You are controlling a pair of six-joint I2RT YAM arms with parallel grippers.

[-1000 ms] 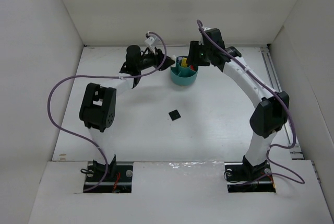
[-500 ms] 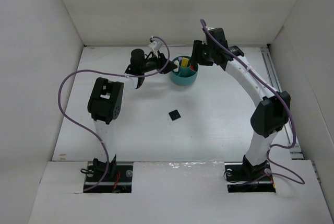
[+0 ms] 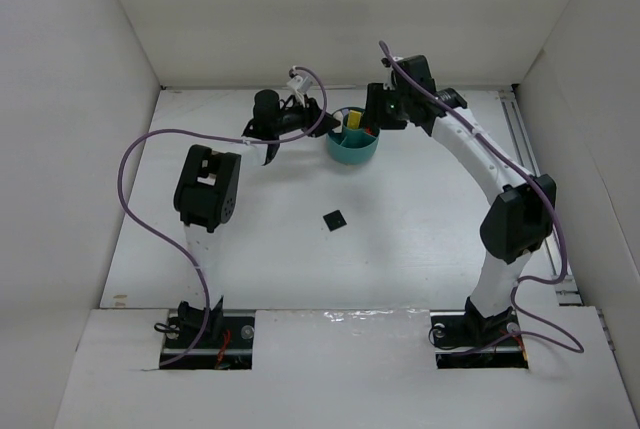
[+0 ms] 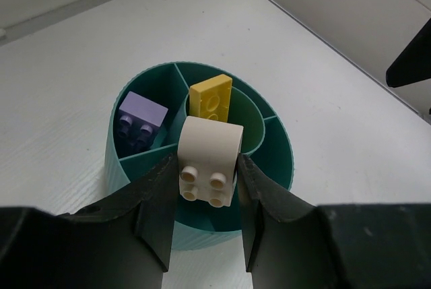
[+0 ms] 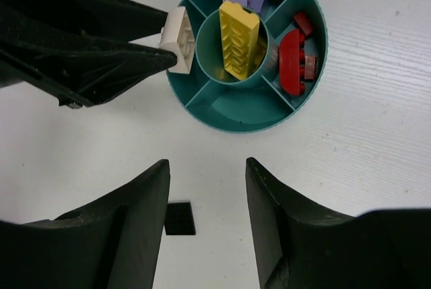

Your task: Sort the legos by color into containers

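Clamped between left jaws: cream brick (image 4: 209, 161), poised over its own wedge of teal dish (image 4: 286, 161), apart from other colours. Right jaws parted, empty, overhead. Black brick (image 3: 333, 219) loose on counter (image 3: 420, 239).

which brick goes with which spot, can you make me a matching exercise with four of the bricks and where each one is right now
Bricks:
1. cream brick
2. yellow brick
3. black brick
4. purple brick

Places:
A. flat on the bare table, away from the dish
B. clamped in the left gripper
C. in the central cup
D. lying loose in a wedge compartment

Pairs: 1-B, 2-C, 3-A, 4-D
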